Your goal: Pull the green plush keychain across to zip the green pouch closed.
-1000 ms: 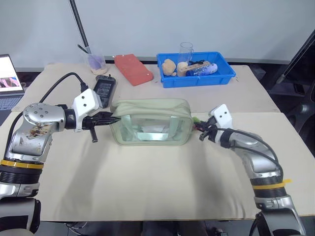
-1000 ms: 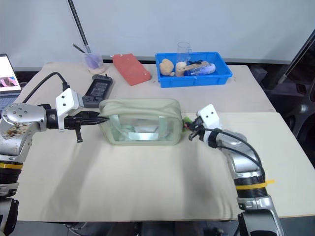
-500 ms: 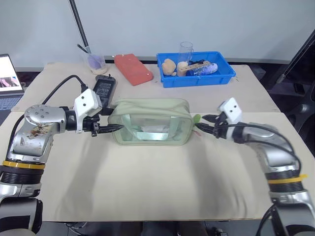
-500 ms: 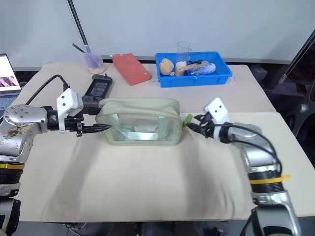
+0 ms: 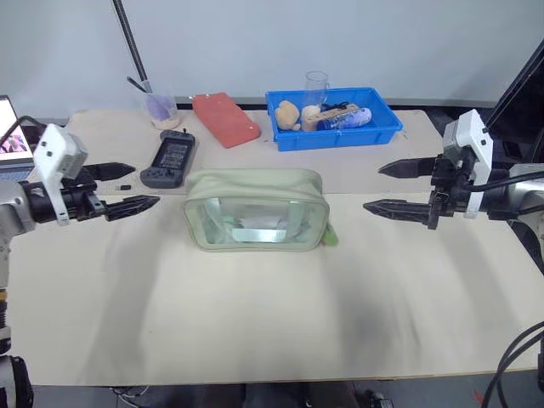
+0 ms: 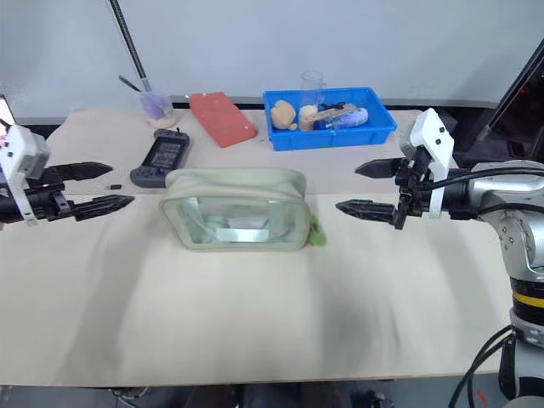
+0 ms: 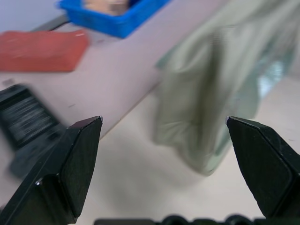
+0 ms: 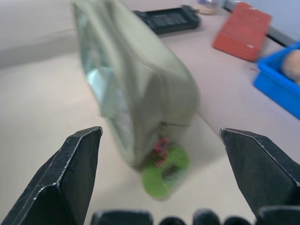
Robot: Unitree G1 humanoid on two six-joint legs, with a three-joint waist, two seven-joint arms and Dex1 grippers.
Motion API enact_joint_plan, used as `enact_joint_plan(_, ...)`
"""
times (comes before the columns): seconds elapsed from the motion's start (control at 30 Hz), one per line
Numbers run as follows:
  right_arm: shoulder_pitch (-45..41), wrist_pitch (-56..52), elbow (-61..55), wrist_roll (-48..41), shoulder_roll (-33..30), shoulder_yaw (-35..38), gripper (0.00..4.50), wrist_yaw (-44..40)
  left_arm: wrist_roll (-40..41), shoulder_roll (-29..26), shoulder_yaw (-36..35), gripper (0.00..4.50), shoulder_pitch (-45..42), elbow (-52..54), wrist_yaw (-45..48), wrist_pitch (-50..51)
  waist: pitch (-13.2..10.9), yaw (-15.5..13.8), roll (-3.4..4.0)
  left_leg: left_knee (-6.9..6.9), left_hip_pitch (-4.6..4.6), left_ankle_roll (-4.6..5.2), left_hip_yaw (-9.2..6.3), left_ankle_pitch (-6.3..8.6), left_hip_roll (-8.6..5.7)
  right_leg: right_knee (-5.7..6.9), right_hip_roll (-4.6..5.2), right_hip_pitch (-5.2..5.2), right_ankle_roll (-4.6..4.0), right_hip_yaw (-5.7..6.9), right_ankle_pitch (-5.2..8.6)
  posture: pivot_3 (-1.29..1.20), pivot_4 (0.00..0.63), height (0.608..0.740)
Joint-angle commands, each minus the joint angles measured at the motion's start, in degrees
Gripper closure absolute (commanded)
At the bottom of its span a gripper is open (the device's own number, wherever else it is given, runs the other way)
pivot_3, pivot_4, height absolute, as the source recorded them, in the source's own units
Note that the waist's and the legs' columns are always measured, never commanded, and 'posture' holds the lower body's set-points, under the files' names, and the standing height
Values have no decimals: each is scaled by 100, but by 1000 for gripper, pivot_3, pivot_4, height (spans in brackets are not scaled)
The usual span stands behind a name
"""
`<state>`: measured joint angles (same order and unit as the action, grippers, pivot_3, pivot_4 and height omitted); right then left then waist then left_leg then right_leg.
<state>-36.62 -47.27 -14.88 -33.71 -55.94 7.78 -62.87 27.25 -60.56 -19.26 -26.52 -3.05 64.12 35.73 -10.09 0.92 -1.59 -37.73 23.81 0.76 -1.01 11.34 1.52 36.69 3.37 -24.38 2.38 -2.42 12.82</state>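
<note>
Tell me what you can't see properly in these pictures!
- Whether the green pouch is zipped all the way: head views show its top too small, wrist views blur it.
- The green plush keychain: blurred in the right wrist view, and only a sliver peeks past the pouch's end in the head views.
- The things in the blue tray: too small to name.
- The laptop: cut off by the picture edge.
</note>
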Motion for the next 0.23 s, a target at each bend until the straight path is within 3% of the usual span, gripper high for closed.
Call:
enact_joint_plan(0.03,-57,-101,-237,-151,-21,172,25,204,137,-102,-213,0,1,236,-148,137,0,-25,0,0,0,0,1,0,0,0,2,0,0,0,0,0,150,740)
enact_joint_plan(0.23,-148,53,-66,-28,32,27,25,420,197,25,-148,0,-76,232,-123,-25,0,-21,0,0,2,0,15,0,5,-1,4,-5,-8,-2,-3,0,150,740)
